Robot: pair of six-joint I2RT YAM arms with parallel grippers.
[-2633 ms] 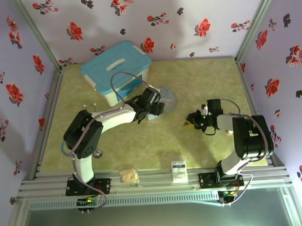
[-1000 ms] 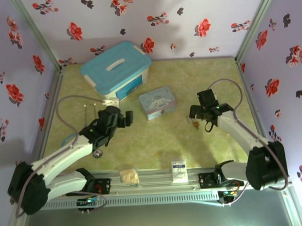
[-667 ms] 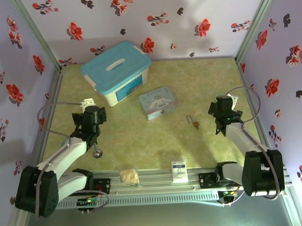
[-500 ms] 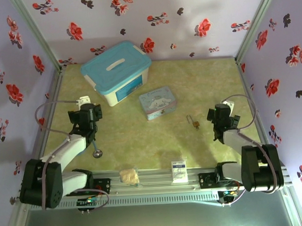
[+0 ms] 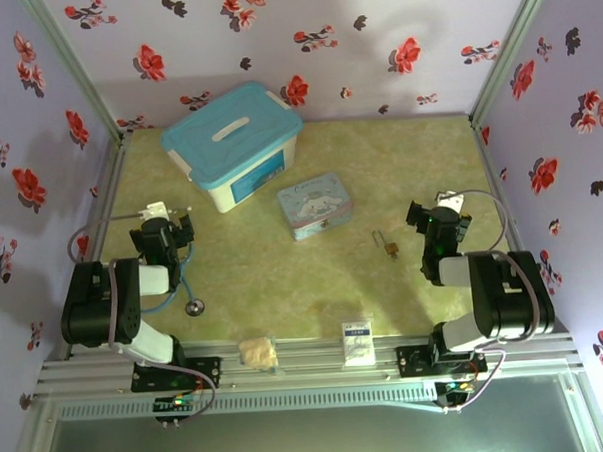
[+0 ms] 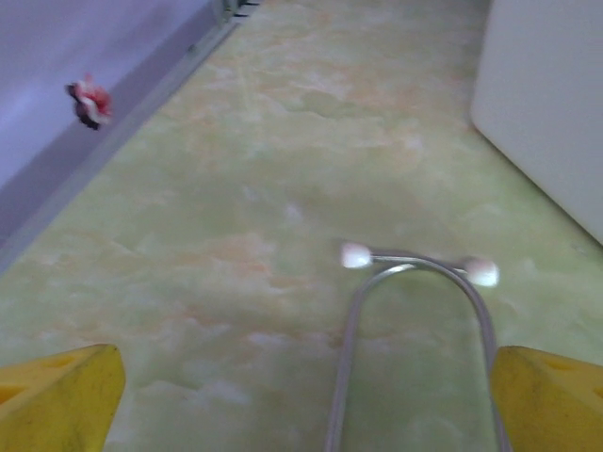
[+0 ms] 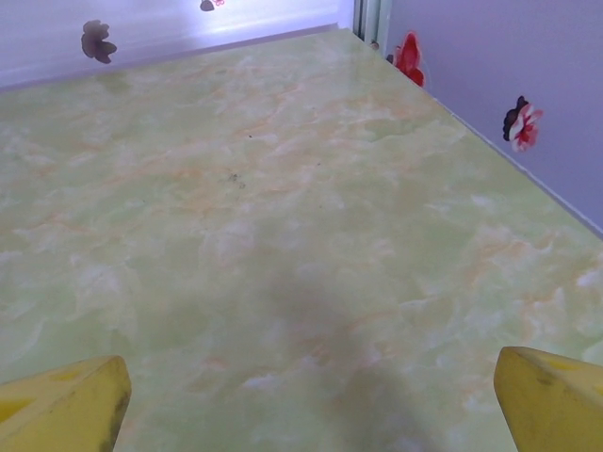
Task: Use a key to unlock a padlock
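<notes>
Padlock [image 5: 390,248] lies on bare table [image 5: 284,287]; left claw [image 6: 303,395] and right claw [image 7: 306,397] gape wide, empty.

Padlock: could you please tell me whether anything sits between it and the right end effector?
Nothing visible does. The padlock lies on the table just left of the open right end effector, with only bare green surface between them. The tin sits further left, outside that path.
</notes>
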